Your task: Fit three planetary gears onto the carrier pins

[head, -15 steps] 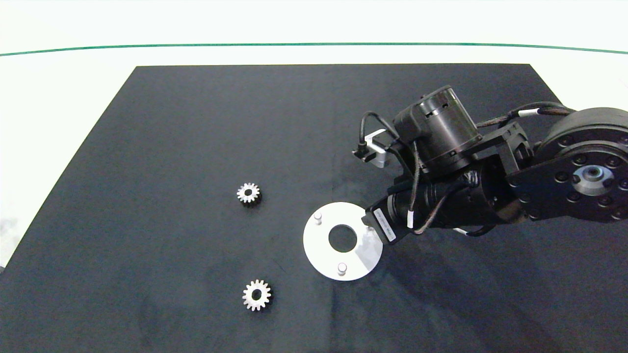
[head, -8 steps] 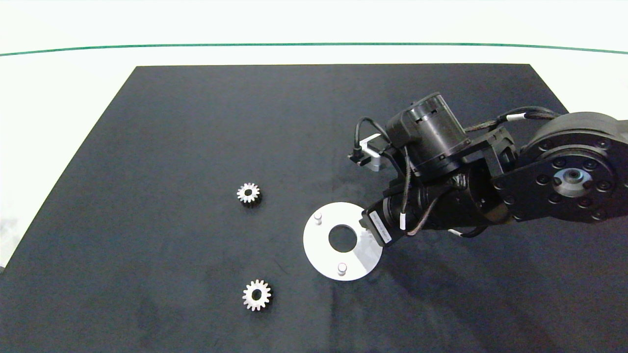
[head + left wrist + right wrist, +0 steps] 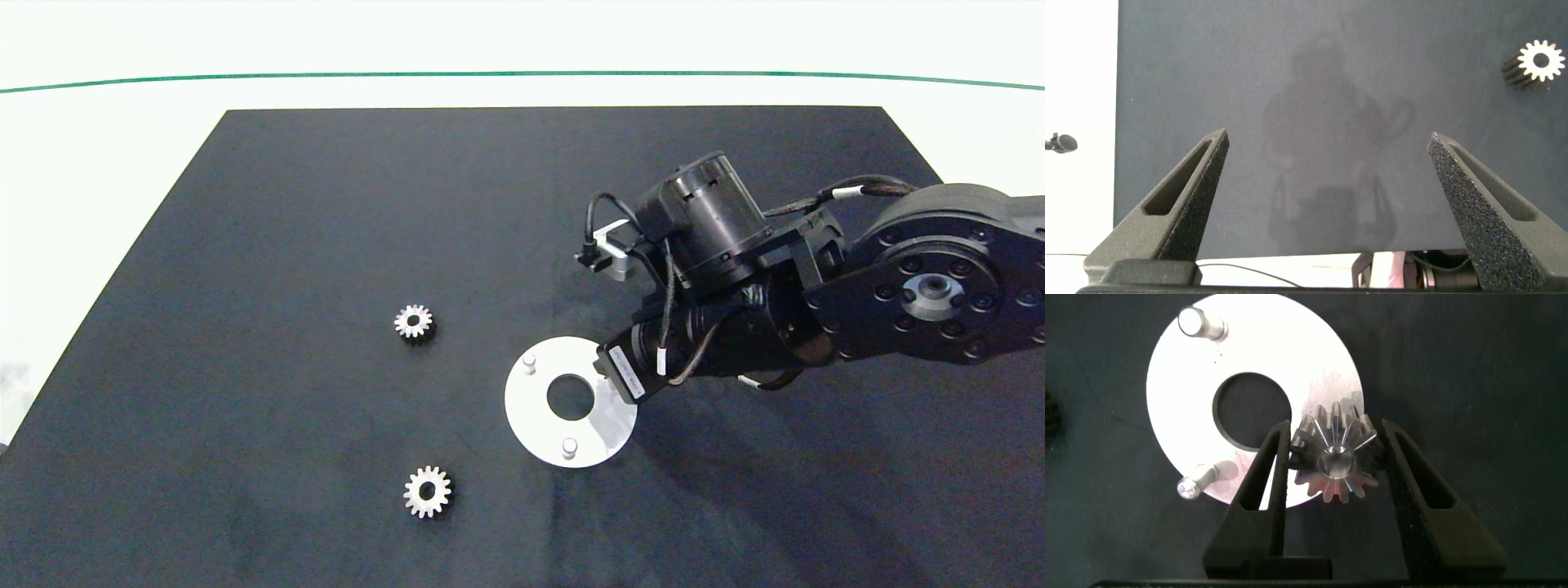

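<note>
Right pincer (image 3: 1335,453) grips one planetary gear (image 3: 1335,461) between its fingers over the white disc (image 3: 1282,367), at its third pin. Two gears (image 3: 414,322) (image 3: 427,492) lie apart on the black worktop (image 3: 326,204). Left pincer (image 3: 1327,171) hangs wide, empty.

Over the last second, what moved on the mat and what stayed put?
The right arm shifted slightly leftward over the white disc, its claw around a gear. The two loose gears and the disc stayed where they were.
</note>
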You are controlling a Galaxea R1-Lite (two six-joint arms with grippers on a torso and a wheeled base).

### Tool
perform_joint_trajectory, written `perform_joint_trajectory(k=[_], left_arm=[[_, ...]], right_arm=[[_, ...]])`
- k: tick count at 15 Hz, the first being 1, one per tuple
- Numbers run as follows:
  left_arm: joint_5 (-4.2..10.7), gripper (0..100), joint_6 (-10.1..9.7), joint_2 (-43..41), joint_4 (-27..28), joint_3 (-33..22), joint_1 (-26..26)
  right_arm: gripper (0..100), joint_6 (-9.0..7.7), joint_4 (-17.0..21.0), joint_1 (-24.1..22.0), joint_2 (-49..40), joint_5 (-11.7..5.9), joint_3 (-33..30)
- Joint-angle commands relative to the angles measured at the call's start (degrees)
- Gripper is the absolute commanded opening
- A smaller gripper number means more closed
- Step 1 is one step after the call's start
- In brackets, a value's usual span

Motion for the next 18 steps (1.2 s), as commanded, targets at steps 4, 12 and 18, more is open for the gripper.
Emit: perform_joint_trajectory(k=[4,12,18], left_arm=[[0.05,100,0.03,0.1,0.1,0.0,-0.1],[0.05,100,0.03,0.1,0.1,-0.1,-0.1],[0.05,100,0.03,0.1,0.1,-0.1,-0.1]], right_arm=[[0,-0.02,0.6,0.1,0.7,-0.07,-0.4],[0,0.07,1.4,0.2,1.1,0.02,-0.4],[0,0.15,2.3,0.0,0.2,-0.07,0.1]])
